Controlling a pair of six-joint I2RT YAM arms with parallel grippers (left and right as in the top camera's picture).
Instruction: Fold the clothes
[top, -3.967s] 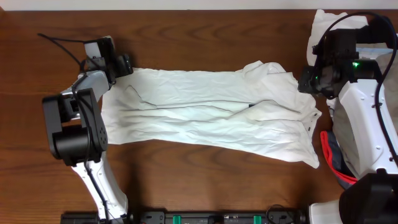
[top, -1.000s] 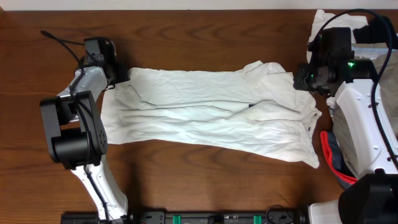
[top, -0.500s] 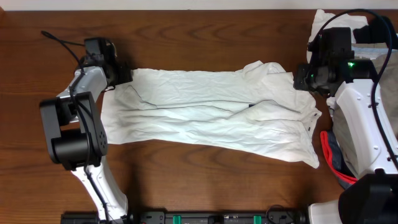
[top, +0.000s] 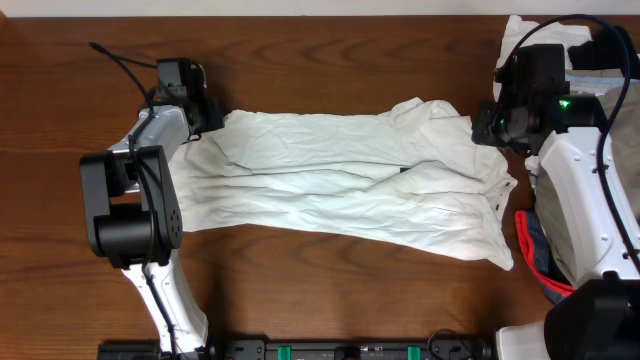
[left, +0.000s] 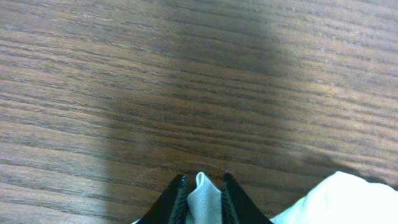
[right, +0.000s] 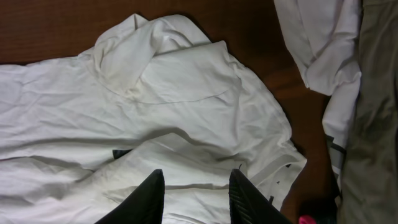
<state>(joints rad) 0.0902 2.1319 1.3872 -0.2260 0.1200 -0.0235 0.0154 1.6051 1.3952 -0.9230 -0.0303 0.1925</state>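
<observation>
The left gripper (left: 202, 185) pinched a corner fold of the white garment (top: 340, 190), which lay spread across the table (top: 330, 50). The right gripper (right: 198, 186) hung part-open over its collar end, empty. The first fold seemed just starting; the right end needed gripping next.

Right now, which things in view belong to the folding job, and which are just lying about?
Job: white garment, spread flat; left tool pinching its edge; right tool open above it; waiting white piece and khaki trousers.
Lying about: red-edged dark item, identity unclear.
</observation>
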